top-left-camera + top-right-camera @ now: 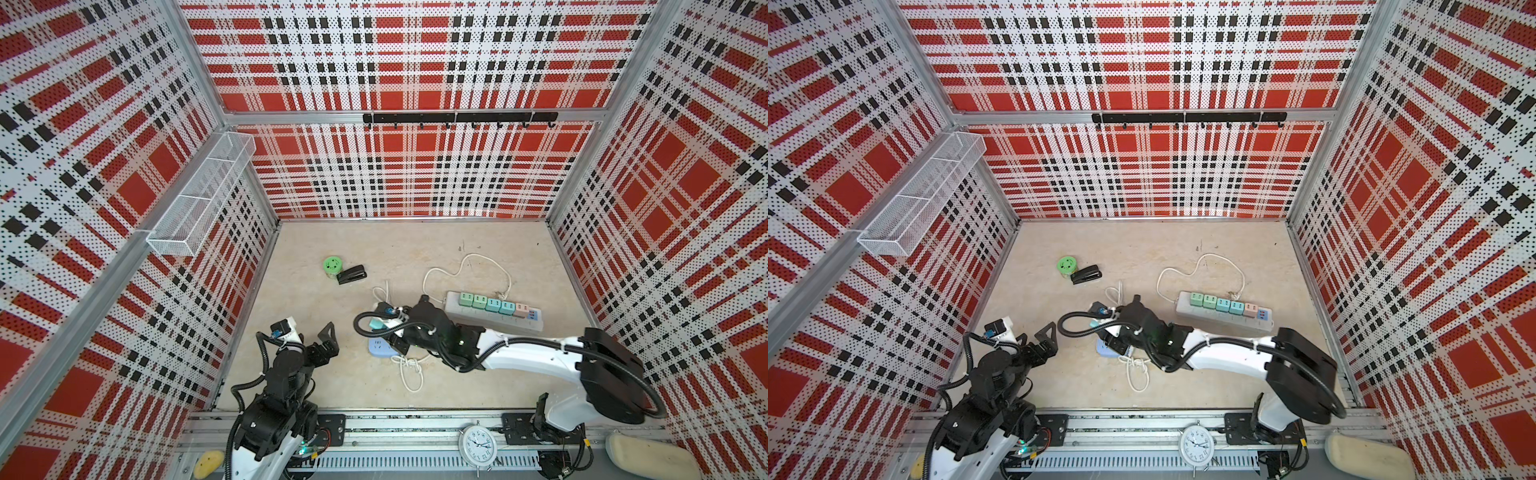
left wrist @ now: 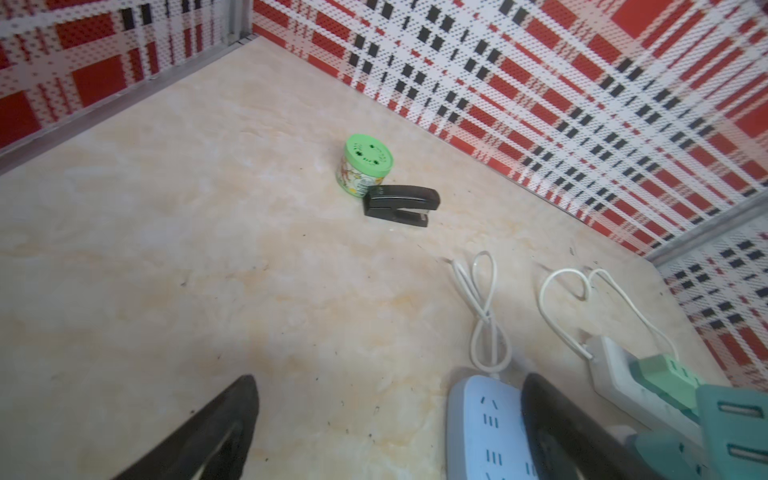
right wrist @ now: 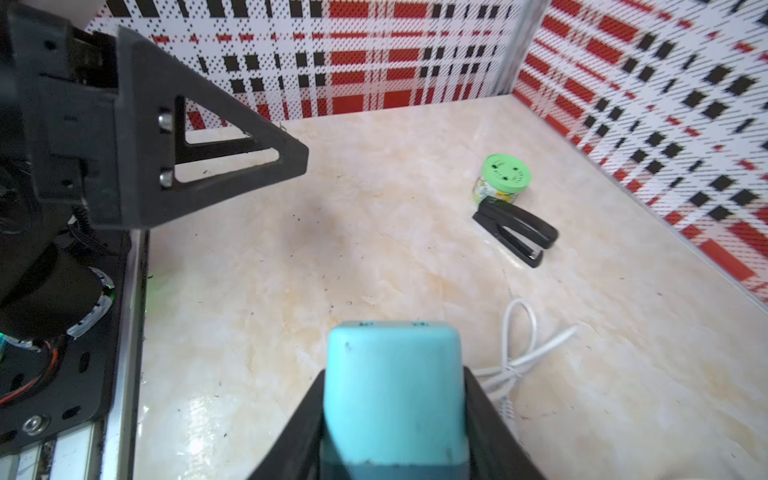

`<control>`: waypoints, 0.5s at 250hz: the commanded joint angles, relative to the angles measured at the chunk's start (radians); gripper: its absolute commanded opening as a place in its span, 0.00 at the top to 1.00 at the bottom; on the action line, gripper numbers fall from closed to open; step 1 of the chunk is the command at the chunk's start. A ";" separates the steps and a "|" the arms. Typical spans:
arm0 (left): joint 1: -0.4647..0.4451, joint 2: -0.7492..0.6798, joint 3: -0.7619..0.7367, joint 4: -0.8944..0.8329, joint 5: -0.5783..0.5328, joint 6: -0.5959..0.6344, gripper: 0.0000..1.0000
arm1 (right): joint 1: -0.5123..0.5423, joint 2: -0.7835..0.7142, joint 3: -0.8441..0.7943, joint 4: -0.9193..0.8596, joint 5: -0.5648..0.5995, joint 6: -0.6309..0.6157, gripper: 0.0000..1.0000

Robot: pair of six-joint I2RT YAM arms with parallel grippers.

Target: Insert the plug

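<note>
Where the front rail runs closest to the viewer, a white alarm clock is seen standing on it. A yellow sponge is set at the left end and a cream sponge at the right.

Just beyond, the left gripper is held over the marble-patterned table. Its jaws are spread wide and nothing is gripped between them.

To its right, the right gripper is clenched on a teal plug, which is pinched between the two black fingers and lifted clear of the table. In both top views the plug is found near the middle of the table, just beside a small blue power strip. A knotted white cable is laid next to that strip.

Farther back on the right, a long white power strip is laid flat, with a row of green, teal and pink plugs seated in it. Its white cord is looped behind it.

Farther back on the left, a round green canister is placed just beside a black stapler.

On the plaid back wall a black hook rail is mounted. A white wire mesh basket is fixed to the left wall.
</note>
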 commanded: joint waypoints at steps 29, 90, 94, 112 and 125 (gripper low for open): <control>0.004 0.054 0.022 0.206 0.316 0.029 0.00 | 0.084 -0.275 -0.241 0.160 0.255 -0.055 0.87; -0.073 0.329 0.155 0.301 0.541 0.034 0.09 | 0.127 -0.454 -0.455 0.300 0.363 -0.112 0.89; -0.085 0.343 0.163 0.301 0.543 0.037 0.09 | 0.128 -0.464 -0.465 0.304 0.370 -0.114 0.90; -0.163 0.396 0.195 0.302 0.530 0.046 0.11 | 0.131 -0.498 -0.505 0.322 0.378 -0.133 0.90; -0.235 0.430 0.216 0.307 0.495 0.060 0.11 | 0.137 -0.524 -0.517 0.295 0.382 -0.139 0.91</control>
